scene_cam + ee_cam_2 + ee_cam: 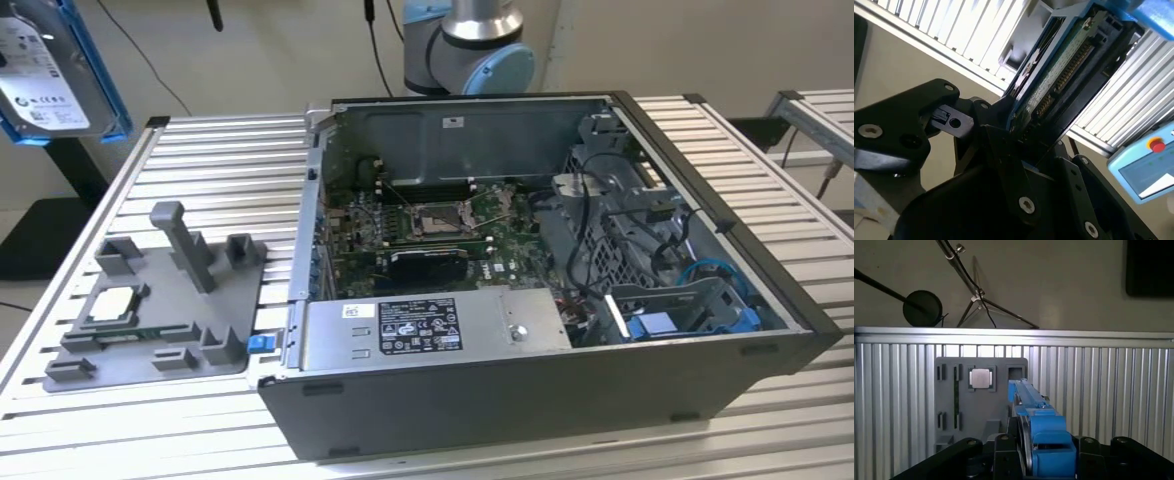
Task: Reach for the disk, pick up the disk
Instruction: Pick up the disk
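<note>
The disk (47,70) hangs in the air at the exterior view's far left top, above the table's corner, its white label facing the camera inside the blue bracket. In the second wrist view the disk (1064,65) shows its green circuit board and connector, and my gripper (1019,135) is shut on its lower end with black fingers (999,125) on either side. In the first wrist view the disk (1026,397) is seen edge-on, rising from the gripper (1039,450) over the grey fixture.
An open computer case (534,400) with a boxy silver power supply (427,325) stands mid-table. A grey fixture plate (160,300) holding a small square chip (114,305) lies at the exterior view's left. The arm's base (467,45) stands behind the case. A pendant (1149,165) lies beyond the slatted table.
</note>
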### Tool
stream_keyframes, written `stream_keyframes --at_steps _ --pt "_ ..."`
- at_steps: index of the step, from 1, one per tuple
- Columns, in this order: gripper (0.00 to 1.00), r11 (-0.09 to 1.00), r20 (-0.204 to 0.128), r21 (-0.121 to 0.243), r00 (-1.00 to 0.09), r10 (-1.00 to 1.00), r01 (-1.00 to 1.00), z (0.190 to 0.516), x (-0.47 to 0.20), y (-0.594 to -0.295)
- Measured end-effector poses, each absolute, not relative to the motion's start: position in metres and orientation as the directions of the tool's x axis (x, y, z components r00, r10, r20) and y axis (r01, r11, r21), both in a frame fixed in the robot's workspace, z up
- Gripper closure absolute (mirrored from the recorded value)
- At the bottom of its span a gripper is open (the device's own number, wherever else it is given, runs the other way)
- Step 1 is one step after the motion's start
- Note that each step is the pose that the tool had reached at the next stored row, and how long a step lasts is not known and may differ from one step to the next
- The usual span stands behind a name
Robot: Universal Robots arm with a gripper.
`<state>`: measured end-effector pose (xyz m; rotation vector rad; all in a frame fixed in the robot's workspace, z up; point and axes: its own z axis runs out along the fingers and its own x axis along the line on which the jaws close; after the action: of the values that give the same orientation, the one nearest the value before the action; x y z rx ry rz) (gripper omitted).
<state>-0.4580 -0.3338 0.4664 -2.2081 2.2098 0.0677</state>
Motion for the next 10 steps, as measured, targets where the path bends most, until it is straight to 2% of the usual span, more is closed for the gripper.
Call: stream_keyframes --at_steps 10 --pt "1.00 0.000 -0.043 0.019 -0.001 -0.999 -1.000 0.481 -0.458 -0.334"
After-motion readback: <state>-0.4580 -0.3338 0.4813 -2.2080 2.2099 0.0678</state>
